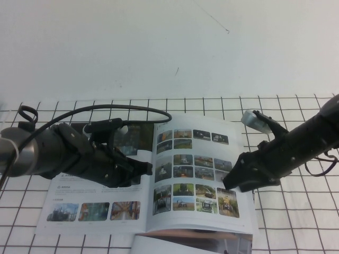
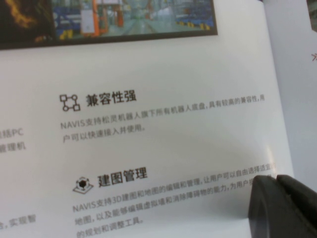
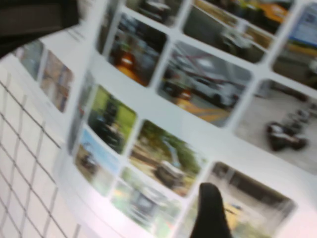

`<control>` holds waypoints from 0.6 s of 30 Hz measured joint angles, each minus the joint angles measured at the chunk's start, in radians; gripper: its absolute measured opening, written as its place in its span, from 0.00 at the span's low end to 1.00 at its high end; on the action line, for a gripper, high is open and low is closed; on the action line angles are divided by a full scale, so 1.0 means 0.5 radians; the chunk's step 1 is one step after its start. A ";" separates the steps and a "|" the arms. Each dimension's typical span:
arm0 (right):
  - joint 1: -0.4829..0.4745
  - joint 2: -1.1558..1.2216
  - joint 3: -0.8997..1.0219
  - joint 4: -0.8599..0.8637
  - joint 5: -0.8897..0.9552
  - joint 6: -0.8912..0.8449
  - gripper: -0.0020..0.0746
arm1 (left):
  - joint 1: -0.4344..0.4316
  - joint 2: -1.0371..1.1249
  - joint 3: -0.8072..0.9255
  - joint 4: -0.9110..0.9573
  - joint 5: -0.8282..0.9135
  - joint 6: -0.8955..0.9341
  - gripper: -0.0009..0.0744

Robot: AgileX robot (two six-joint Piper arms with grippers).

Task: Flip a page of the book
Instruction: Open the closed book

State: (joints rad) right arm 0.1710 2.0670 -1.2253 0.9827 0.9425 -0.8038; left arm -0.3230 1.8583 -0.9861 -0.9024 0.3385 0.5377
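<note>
The book lies open on the gridded table. Its left page has a dark banner, text and a row of photos. The page on the right carries rows of small colour photos, and it also fills the right wrist view. My left gripper is shut and rests its tip on the left page near the spine, as the left wrist view shows. My right gripper reaches in from the right, with its tip on the page's lower right photos.
A second booklet with a tan-brown strip lies under the book at the front edge. A black cable loops over the left arm. The table mat has a black grid. A white wall stands behind.
</note>
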 joint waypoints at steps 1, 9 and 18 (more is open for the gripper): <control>-0.010 0.000 0.000 -0.045 0.000 0.023 0.63 | 0.000 0.000 0.000 -0.004 0.000 0.000 0.01; -0.093 0.000 0.000 -0.210 0.019 0.091 0.63 | 0.000 0.000 0.000 -0.003 0.000 0.000 0.01; -0.084 0.000 0.000 -0.096 0.030 0.062 0.63 | 0.000 0.000 0.000 -0.020 -0.008 -0.004 0.01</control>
State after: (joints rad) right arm 0.1292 2.0670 -1.2253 0.9348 0.9577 -0.7728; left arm -0.3230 1.8583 -0.9861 -0.9125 0.3347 0.5355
